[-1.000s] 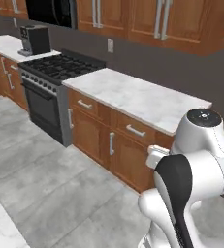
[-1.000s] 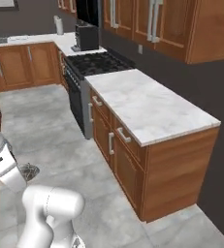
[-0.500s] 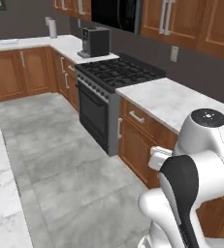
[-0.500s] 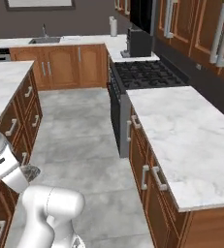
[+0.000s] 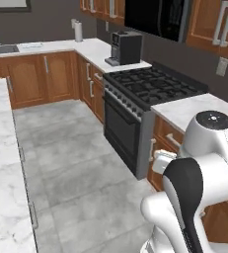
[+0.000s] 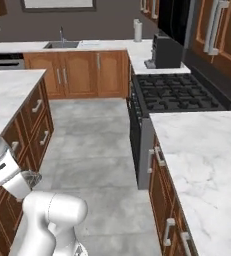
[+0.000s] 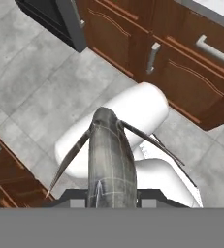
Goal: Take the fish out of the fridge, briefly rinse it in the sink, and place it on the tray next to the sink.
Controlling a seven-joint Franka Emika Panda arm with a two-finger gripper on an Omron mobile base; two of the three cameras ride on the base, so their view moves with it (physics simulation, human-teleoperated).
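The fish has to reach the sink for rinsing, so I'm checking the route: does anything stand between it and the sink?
Nothing visible does. The gripper holds the dark grey fish, and open grey tiled floor runs toward the far counter's sink.

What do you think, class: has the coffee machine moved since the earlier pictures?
No. The coffee machine still stands right beside the stove; the whole view shifted because the camera moved.
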